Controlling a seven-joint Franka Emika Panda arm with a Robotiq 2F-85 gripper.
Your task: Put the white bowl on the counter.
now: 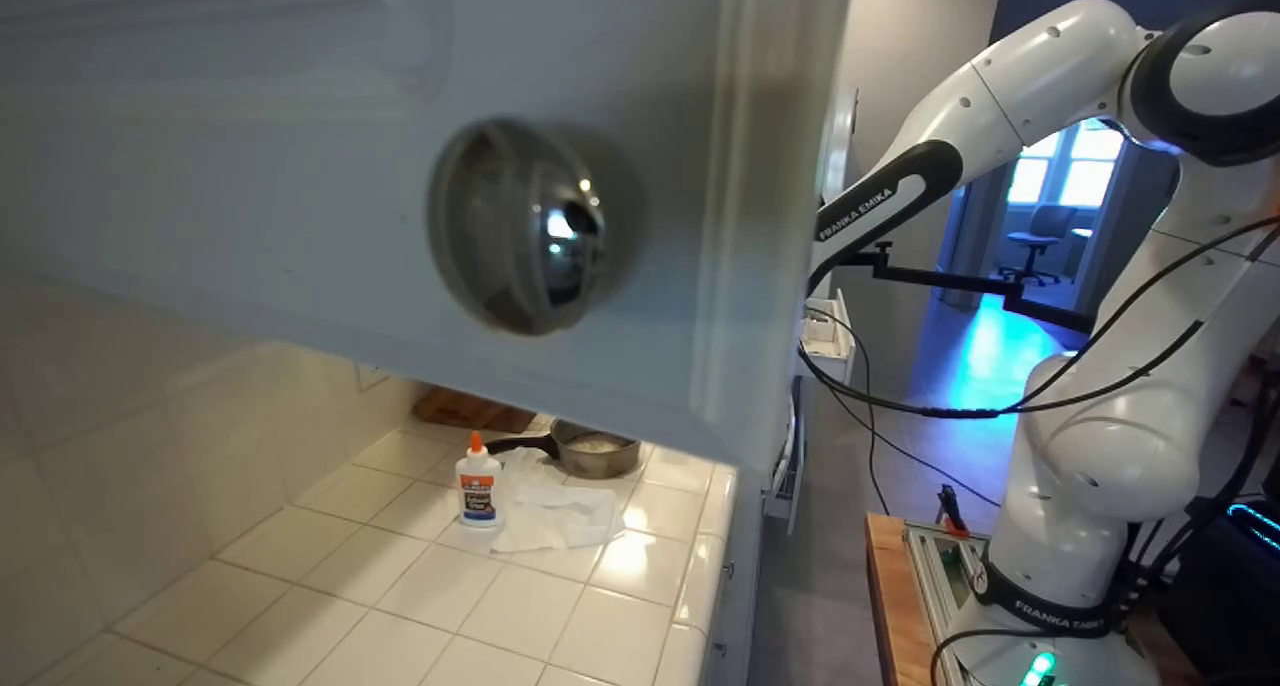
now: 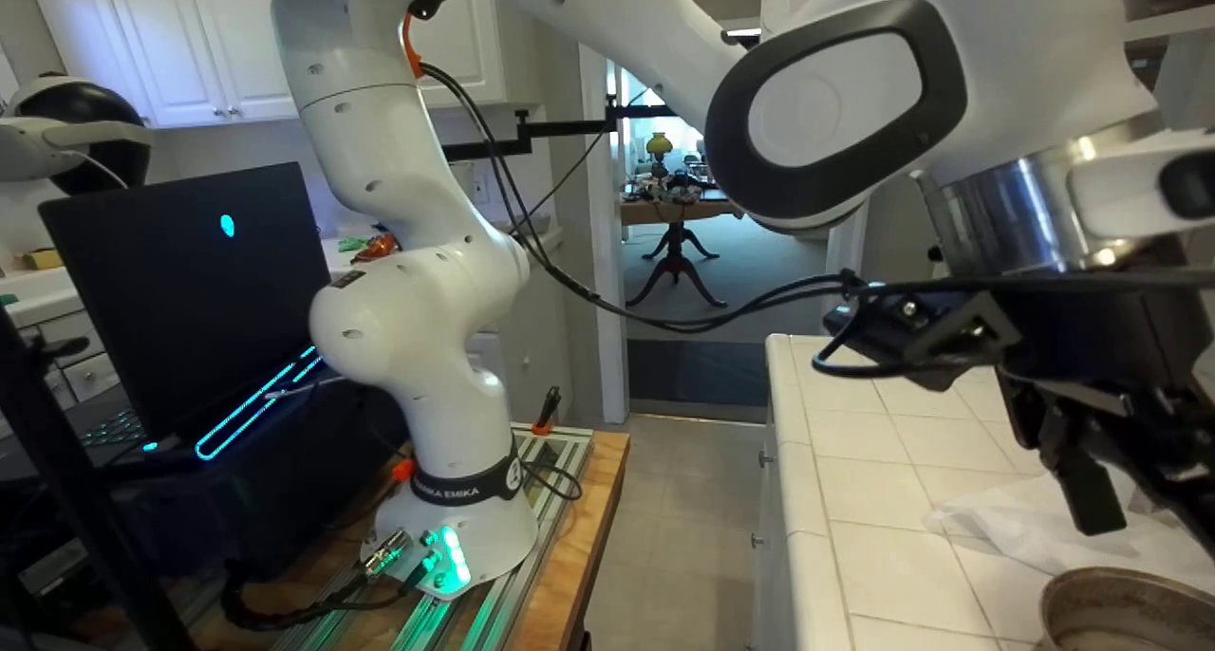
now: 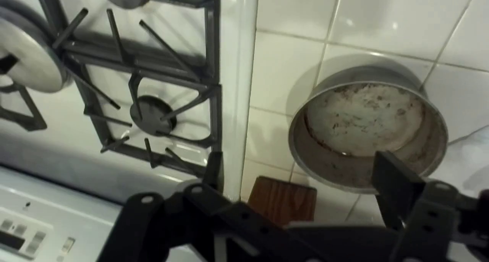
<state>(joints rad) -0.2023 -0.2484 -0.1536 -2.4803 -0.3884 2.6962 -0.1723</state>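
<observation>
The counter, a worktop of square off-white tiles with thin grey grout lines, appears in all three views. In the wrist view the stove, bearing black grates, borders it. The arm, white with dark bands, rises from a wooden stand set apart from the counter; in an exterior view it passes out of sight behind a pale grey panel. A black laptop, its screen raised, stands near the arm. In the wrist view a brown board lies on the counter near the stove. A crumpled white sheet, whether cloth or paper cannot be told, lies on the counter close to the pan. The gripper hangs over the counter, its two fingers spread apart; in the wrist view one of them overlaps the rim of the pan, and contact cannot be judged. The pan, dark-handled, rests upright on the counter, its inner bottom pale and stained. The white bowl cannot be identified with certainty in these views, so its place cannot be told. An orange-capped glue bottle stands upright just beside the sheet. A shiny round knob projects from the panel.
</observation>
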